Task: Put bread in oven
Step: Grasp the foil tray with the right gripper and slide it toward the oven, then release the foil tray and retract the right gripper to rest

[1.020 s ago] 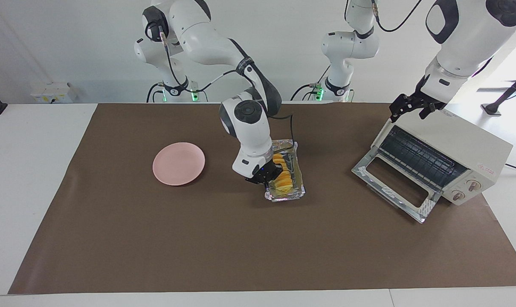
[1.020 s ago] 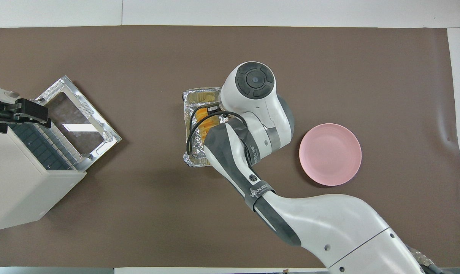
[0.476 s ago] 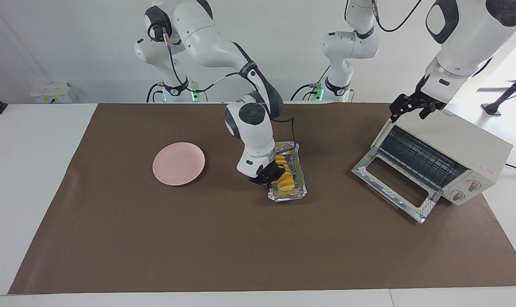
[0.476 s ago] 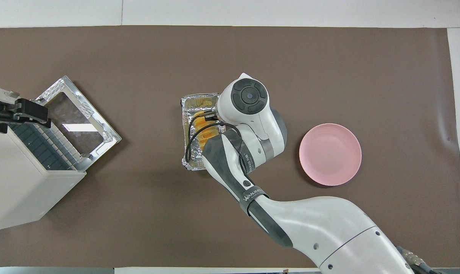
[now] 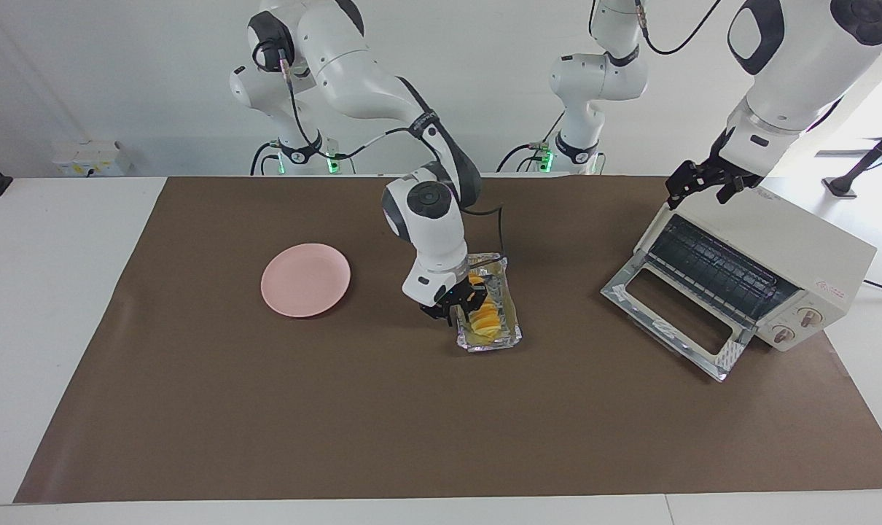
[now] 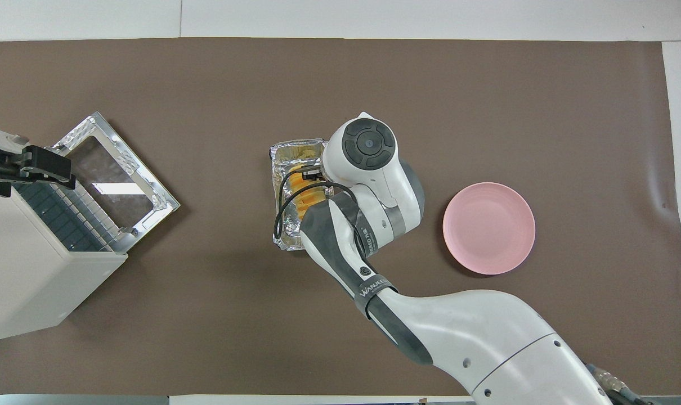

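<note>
Facing view: the right gripper (image 5: 461, 310) sits low at the bread (image 5: 485, 310) in the foil tray (image 5: 512, 337), which lies toward the right arm's end from the oven (image 5: 762, 262); whether it grips, I cannot tell. The left gripper (image 5: 700, 182) waits over the oven's top, its state also unclear. The bread looks light, soft and crushable, so a gentle hold across its middle seems best.

A white table (image 5: 62, 306) carries a large brown paper mat (image 5: 339, 415) that covers most of its top, leaving white margins at both ends. Directly on the mat, a crinkled silver foil tray (image 5: 512, 329) lies near the middle, and a round pink plate (image 5: 305, 280) rests well apart from the tray, toward the right arm's end. A cream-white boxy toaster oven (image 5: 798, 251) stands well apart from the tray toward the left arm's end, its glass drop-down door (image 5: 674, 315) lowered onto the mat and pointing toward the tray.
</note>
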`<action>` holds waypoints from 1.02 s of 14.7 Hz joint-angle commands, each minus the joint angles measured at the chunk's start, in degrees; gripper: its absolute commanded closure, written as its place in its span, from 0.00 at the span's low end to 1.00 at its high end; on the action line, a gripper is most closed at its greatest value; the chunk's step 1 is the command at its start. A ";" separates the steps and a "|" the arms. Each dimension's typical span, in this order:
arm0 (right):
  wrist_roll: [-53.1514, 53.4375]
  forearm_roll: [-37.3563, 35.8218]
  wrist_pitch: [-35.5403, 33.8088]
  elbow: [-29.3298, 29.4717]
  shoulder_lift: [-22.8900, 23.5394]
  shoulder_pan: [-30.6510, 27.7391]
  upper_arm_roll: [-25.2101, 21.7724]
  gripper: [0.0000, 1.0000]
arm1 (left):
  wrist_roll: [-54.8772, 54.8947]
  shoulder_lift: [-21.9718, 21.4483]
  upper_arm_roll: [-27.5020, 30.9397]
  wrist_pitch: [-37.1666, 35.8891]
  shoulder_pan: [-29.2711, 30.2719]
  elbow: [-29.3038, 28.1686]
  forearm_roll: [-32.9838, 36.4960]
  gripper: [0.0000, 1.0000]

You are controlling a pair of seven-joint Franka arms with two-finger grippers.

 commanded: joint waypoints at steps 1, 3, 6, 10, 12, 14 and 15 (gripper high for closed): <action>1.30 0.29 -6.39 2.23 -0.77 -0.23 -0.54 0.00 | -0.23 -0.75 -0.16 0.34 0.06 -1.12 0.89 0.00; 1.30 0.38 -10.09 3.20 -1.38 -0.93 -1.07 0.00 | -0.23 -0.75 -0.16 0.34 0.06 -1.12 0.89 0.00; 1.21 0.91 -12.74 3.38 -3.40 -3.03 -2.21 0.00 | -0.23 -0.75 -0.16 0.34 0.06 -1.12 0.89 0.00; -0.01 0.73 -17.92 2.86 -9.37 -11.02 -2.21 0.00 | -0.23 -0.75 -0.16 0.34 0.06 -1.04 0.89 0.00; -2.55 0.73 -19.94 2.59 -11.83 -14.72 -2.21 0.00 | -0.23 -0.75 -0.16 0.34 0.06 -1.12 0.89 0.00; -4.66 0.56 -20.57 2.42 -13.51 -18.58 -2.21 0.00 | -0.23 -0.75 -0.16 0.34 0.06 -1.12 0.89 0.00; -5.81 0.47 -20.91 2.41 -13.95 -20.60 -2.21 0.00 | -0.23 -0.75 -0.07 0.34 0.06 -1.04 0.89 0.00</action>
